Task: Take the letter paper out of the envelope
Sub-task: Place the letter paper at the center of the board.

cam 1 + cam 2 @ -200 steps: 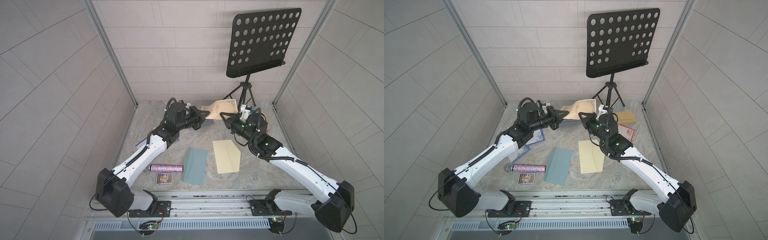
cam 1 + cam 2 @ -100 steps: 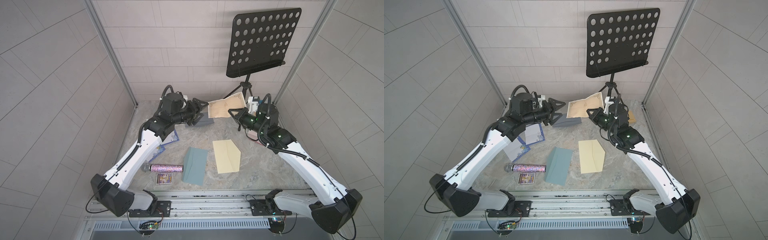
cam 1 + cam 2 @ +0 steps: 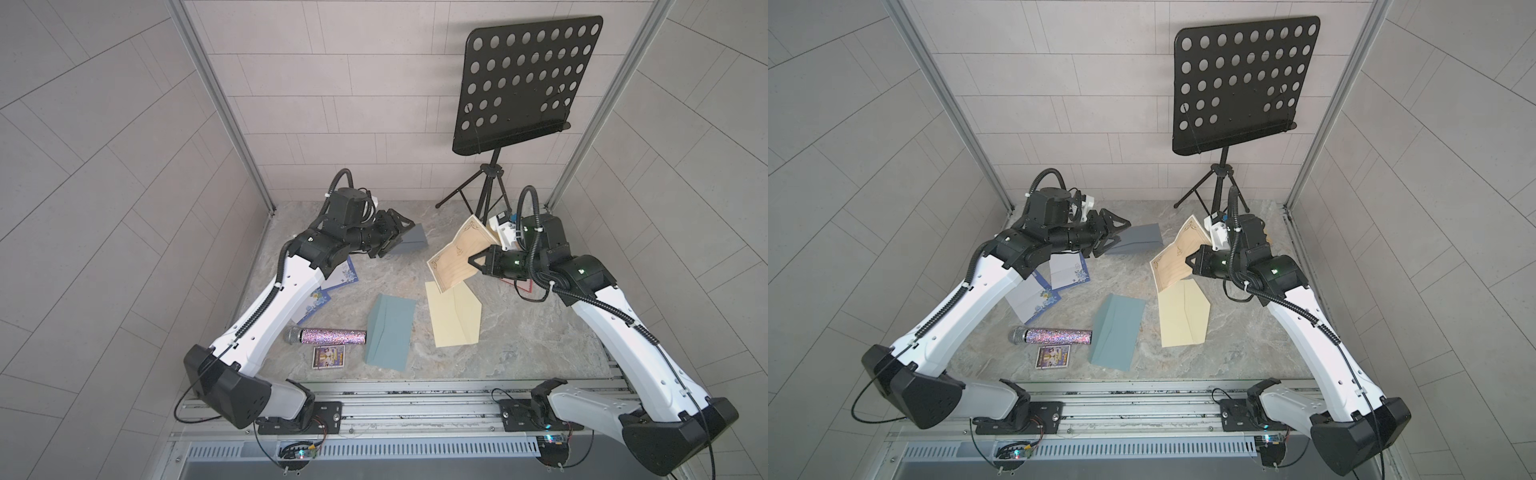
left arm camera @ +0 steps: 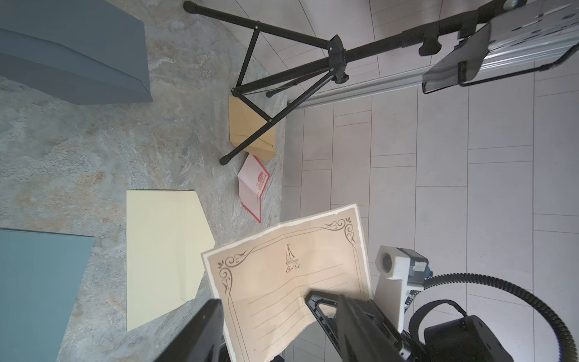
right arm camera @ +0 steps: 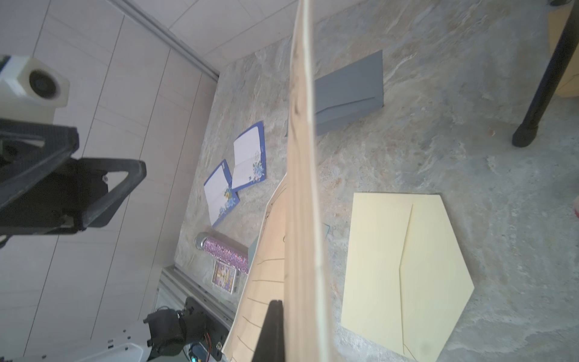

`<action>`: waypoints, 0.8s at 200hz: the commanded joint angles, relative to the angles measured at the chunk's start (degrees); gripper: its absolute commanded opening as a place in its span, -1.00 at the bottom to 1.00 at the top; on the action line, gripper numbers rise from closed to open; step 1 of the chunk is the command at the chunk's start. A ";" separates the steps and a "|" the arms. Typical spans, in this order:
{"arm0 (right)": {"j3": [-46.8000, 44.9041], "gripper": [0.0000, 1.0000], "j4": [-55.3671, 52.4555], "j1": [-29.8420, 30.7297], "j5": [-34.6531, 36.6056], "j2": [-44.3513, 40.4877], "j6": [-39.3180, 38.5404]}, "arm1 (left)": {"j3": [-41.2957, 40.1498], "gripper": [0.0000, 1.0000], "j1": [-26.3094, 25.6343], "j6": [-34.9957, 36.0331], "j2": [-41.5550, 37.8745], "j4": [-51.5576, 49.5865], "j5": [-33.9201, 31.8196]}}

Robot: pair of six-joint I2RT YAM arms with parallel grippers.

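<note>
Both top views: the letter is out of the grey envelope and hangs tilted off the surface, just in front of the stand's feet. The right fingers pinch it at one edge. The grey envelope lies flat on the left-arm side of the stand's feet. The left fingers are spread beside it and hold nothing. The sheet's low corner hangs over the cream envelope, further out from the stand; cannot tell if they touch. Left wrist: the sheet shows its creases and bows a little under its own weight, and the left fingers stand wide apart. Right wrist: the sheet is seen edge-on, with one right finger pressed flat against it. Judgement: extraction looks done and set-down remains. The pinch should be held firm and the sheet swung away from the stand's legs. The free edge should go down first on bare surface, so the creases do not buckle and the corner does not snag the cream envelope. The left arm is best left apart.
</note>
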 commanded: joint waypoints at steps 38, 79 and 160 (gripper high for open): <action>0.63 -1.00 -3.83 -0.32 -14.44 1.41 -5.27 | -2.16 0.07 -1.81 10.93 1.62 0.17 5.76; 1.47 -1.00 -15.16 -1.90 -5.13 2.72 -8.59 | -3.94 0.04 -2.04 13.11 -0.08 -2.12 4.22; -9.43 -1.00 -21.18 -10.40 12.81 -2.05 -2.18 | -7.64 -0.02 -5.75 12.14 -0.73 -1.84 3.63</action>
